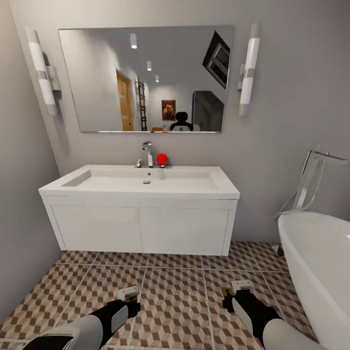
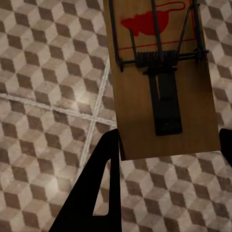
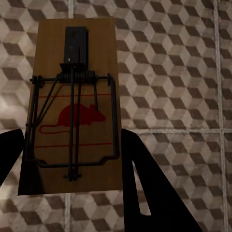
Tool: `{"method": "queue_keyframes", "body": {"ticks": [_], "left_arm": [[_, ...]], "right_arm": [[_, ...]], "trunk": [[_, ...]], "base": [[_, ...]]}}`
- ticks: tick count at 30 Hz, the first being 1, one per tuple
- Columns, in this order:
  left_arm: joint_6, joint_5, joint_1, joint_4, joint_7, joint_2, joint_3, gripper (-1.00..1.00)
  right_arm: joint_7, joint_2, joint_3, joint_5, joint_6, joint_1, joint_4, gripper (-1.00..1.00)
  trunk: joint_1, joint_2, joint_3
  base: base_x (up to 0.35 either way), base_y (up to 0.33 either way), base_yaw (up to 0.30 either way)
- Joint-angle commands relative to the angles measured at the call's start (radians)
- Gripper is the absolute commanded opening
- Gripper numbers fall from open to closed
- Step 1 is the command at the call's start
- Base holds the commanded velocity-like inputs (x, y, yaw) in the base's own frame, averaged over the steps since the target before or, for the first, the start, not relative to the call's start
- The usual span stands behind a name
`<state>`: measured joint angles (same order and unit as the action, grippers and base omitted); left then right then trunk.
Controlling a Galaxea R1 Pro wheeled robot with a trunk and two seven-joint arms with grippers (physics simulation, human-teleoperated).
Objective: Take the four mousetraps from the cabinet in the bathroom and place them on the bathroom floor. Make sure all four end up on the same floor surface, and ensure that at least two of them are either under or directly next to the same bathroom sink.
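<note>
I am carrying one mousetrap in each gripper: my left gripper [image 1: 130,297] is clenching the left mousetrap [image 2: 162,72] and my right gripper [image 1: 237,290] the right mousetrap [image 3: 72,106], both over the bathroom floor [image 1: 180,296]. The sink [image 1: 141,187] is lying at twelve o'clock, each board's long axis running out along its fingers toward the vanity (neither arm clearly nearer). Open tiles are waiting ahead under the vanity, though the bathtub [image 1: 321,262] is crowding my right arm at three o'clock.
</note>
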<state>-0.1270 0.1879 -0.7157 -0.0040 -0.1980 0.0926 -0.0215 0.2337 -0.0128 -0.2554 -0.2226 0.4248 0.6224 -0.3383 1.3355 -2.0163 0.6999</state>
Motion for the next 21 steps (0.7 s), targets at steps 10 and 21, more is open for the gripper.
{"method": "queue_keyframes", "body": {"ticks": [10, 21], "left_arm": [[-0.003, 0.004, -0.001, -0.001, -0.006, 0.001, -0.001, -1.00], [-0.003, 0.004, -0.001, -0.001, -0.006, 0.001, -0.001, -1.00]], "right_arm": [[0.009, 0.000, -0.008, -0.015, 0.006, 0.000, -0.002, -1.00], [0.013, 0.001, -0.008, -0.011, 0.005, 0.001, -0.002, -1.00]], "trunk": [[0.038, -0.071, 0.032], [0.080, -0.148, 0.067]], "base": [[0.000, 0.000, -0.077], [0.000, 0.000, -0.140]]}}
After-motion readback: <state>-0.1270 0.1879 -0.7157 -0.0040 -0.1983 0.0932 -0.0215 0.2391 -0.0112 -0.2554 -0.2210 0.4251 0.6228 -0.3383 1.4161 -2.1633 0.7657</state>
